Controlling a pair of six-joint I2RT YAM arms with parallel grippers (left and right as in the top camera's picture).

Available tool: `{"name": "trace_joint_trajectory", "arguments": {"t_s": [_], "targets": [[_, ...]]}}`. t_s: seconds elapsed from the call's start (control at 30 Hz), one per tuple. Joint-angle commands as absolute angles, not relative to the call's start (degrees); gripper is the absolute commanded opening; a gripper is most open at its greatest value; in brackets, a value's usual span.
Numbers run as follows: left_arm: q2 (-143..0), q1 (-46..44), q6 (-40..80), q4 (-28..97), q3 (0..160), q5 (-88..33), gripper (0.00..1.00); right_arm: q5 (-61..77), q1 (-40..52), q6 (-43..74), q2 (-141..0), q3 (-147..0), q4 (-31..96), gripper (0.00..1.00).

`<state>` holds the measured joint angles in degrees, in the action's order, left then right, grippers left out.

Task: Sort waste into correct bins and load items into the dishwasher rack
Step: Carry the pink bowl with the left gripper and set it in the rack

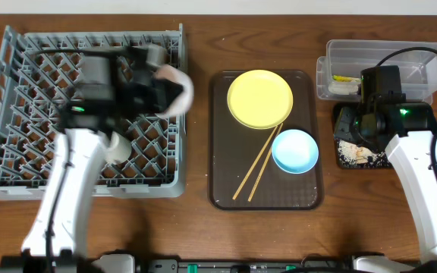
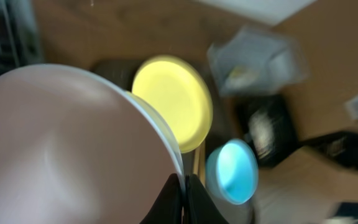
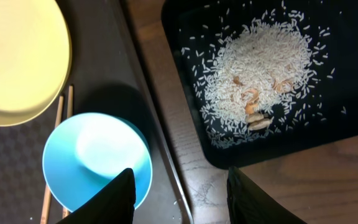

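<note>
The dishwasher rack (image 1: 21, 114) is a pale grey lattice, the white bowl (image 1: 180, 89) takes on a faint pink cast in the left wrist view, and the tabletop (image 1: 196, 227) is reddish-brown wood with a fine grain. The serving tray (image 1: 222, 152) is dark brown with a finely textured surface, the plate (image 1: 259, 98) plain yellow, the small bowl (image 1: 294, 150) light blue, the chopsticks (image 1: 258, 168) pale wood. The black tray (image 3: 328, 124) is speckled with white rice (image 3: 253, 62) and a few tan-orange scraps (image 3: 257, 109); the clear container (image 1: 419, 61) shows a yellow-green wrapper (image 1: 346, 78).

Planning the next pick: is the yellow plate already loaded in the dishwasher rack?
No, the yellow plate lies on the brown tray, apart from the dishwasher rack.
</note>
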<state>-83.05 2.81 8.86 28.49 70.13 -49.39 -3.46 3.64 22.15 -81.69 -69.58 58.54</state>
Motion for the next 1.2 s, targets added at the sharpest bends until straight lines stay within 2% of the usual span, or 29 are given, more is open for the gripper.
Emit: {"name": "trace_joint_trajectory", "arguments": {"t_s": [0.0,0.13,0.47,0.73,1.17], "targets": [[-88.2,12.6,8.3,24.7,70.8,-77.9,0.06,-3.6,3.2,22.0,-80.8,-69.8,58.5,0.46],[-95.5,19.8,13.2,17.9,70.8,-89.8,0.06,-3.6,3.2,22.0,-80.8,-69.8,58.5,0.45],[-106.7,28.4,21.8,7.6,70.8,-90.1,0.06,-3.6,3.2,22.0,-80.8,-69.7,58.5,0.45],[-107.0,31.1,21.7,5.9,70.7,-89.3,0.06,-3.6,3.2,22.0,-80.8,-69.7,58.5,0.45],[-107.0,30.1,23.1,6.1,70.6,-89.8,0.06,-3.6,3.2,22.0,-80.8,-69.7,58.6,0.46]]}}
